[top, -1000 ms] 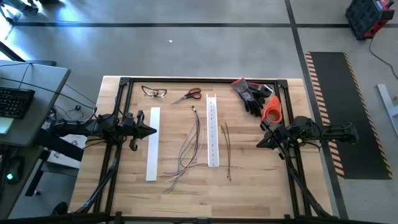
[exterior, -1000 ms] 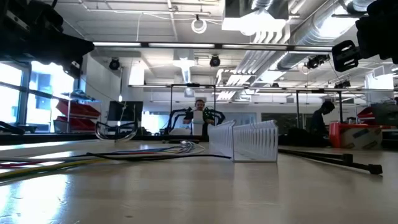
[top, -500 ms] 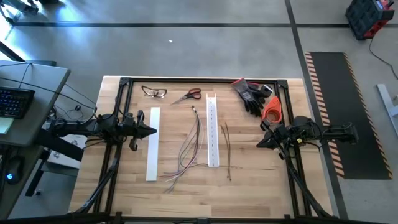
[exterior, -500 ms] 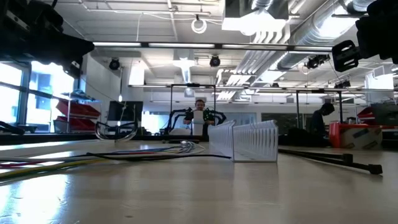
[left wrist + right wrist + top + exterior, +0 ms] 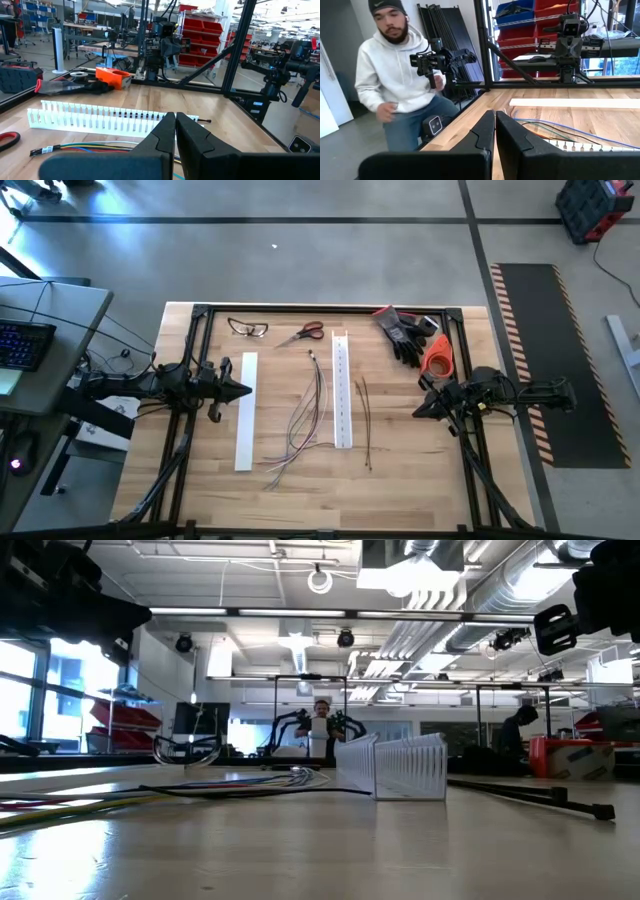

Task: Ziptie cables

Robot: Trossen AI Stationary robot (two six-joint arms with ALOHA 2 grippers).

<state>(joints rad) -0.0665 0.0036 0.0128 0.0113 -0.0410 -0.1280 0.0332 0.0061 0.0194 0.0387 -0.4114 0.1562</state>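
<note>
- Multicoloured cables [image 5: 308, 416] sprawled loose mid-table, just beside white slotted channel [image 5: 342, 392]
- Thin dark zipties [image 5: 365, 420] flat on wood on the channel's other side
- Left gripper [image 5: 243, 390] and right gripper [image 5: 418, 412] pinched shut, holding nothing, parked at opposite edges
- Probably tricky: limp wires fanning apart, flat zipties slipping from a pinch

A grey concrete floor [image 5: 330, 260] is seen around the table, crossed by a dark line. A black mat [image 5: 560, 360] with striped edging lies to one side; a desk [image 5: 40, 360] with a keyboard [image 5: 22, 345] stands on the other. Exposed ducts [image 5: 450, 600] and ceiling lights [image 5: 400, 578] are visible overhead. Windows [image 5: 40, 700] admit daylight. Red bins [image 5: 200, 35] fill shelving. A person in a white hoodie [image 5: 400, 85] is seen by a pale wall [image 5: 340, 50].
</note>
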